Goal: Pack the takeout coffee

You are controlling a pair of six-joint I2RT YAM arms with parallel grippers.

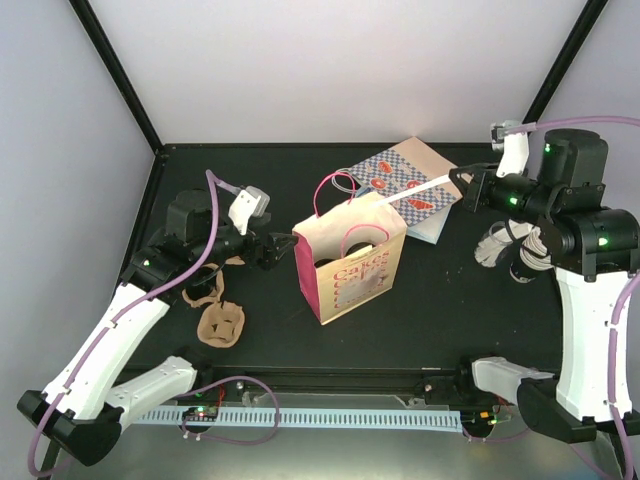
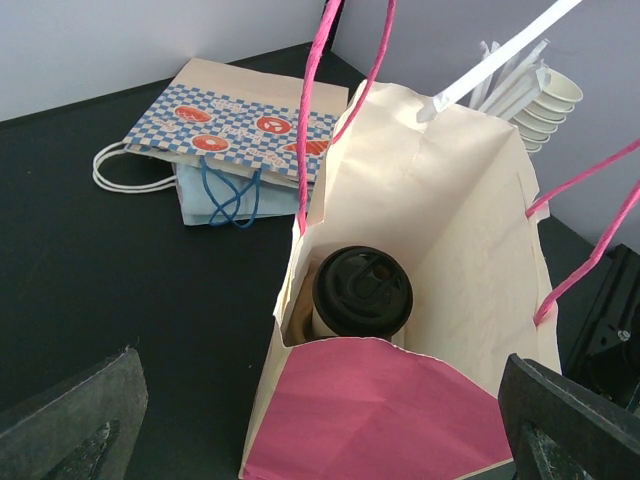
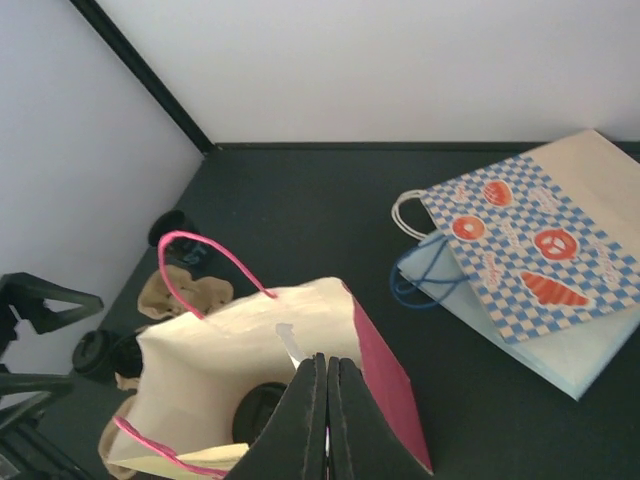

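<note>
Takeout coffee point(image 2: 362, 290) is already inside the pink bag point(image 2: 380, 420). It stands upright on the bag floor with its black lid on, tucked against the wall at the bag's 9 o'clock in the top view.

Left gripper point(image 1: 280, 247) is the nearer one, just beside that 9 o'clock wall. Its jaws are spread fully wide and hold nothing. The wrist view shows the bag mouth sitting between the two pads without contact.

Right gripper point(image 3: 326, 362) sits at the bag's 2 o'clock, well back from it. Its fingers are pinched tight on one end of a long white strip, which looks like a paper-wrapped straw point(image 1: 415, 193).

The straw's long axis runs from 2 o'clock toward 8 o'clock, and its free end only just passes the near rim of the bag mouth. The cup lies below and beyond that tip.

My read: the cup is packed. The straw needs to go farther toward 8 o'clock and tip down before release, or it could catch on the rim.
</note>
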